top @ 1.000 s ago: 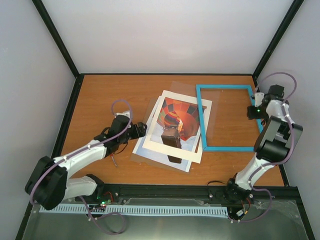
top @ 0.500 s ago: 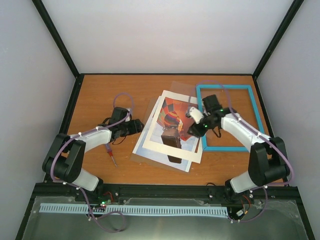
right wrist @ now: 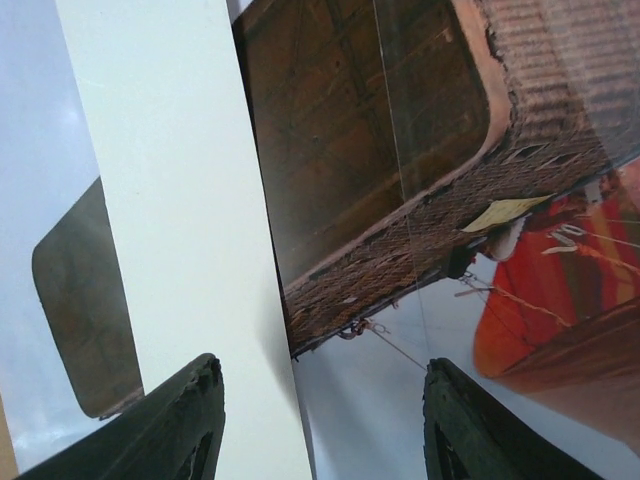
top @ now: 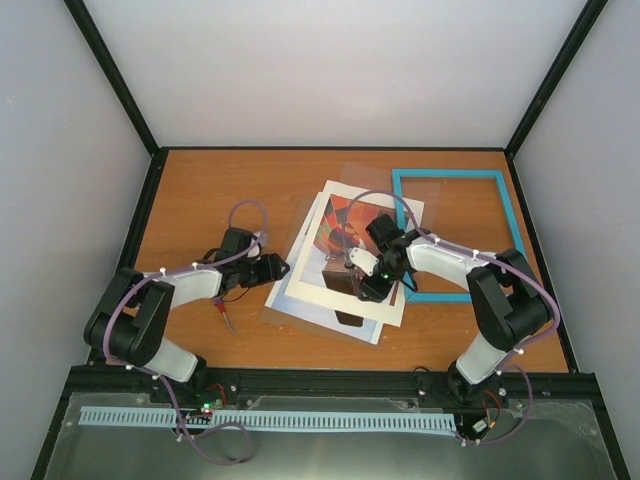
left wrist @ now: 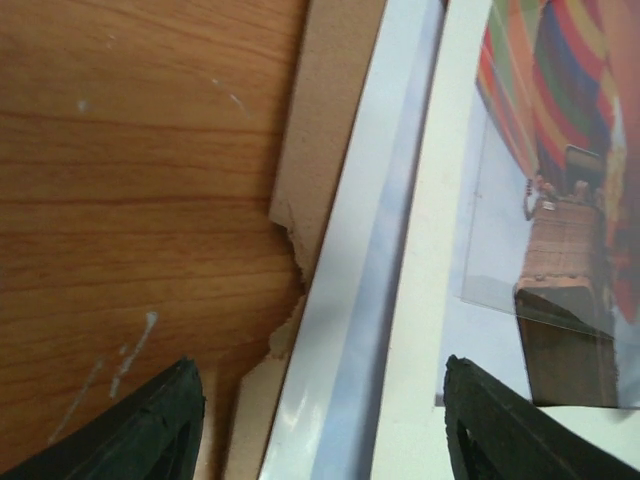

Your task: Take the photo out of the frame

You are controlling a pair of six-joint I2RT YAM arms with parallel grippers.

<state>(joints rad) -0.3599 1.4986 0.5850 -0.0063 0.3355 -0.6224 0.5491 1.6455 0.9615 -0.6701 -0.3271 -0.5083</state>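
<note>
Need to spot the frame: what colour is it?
The frame is light turquoise blue, clearest in the top external view.

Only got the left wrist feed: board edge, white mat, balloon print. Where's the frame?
Observer: The frame lies flat at the table's right rear. The photo is left of it, showing through the white mat.
Operator: Right arm?
Observer: The right gripper is open, low over the photo's basket at the mat's inner edge.
Operator: Anything loose on my side?
Observer: A small red-handled tool lies on the table just left of the stack's near corner.
</note>
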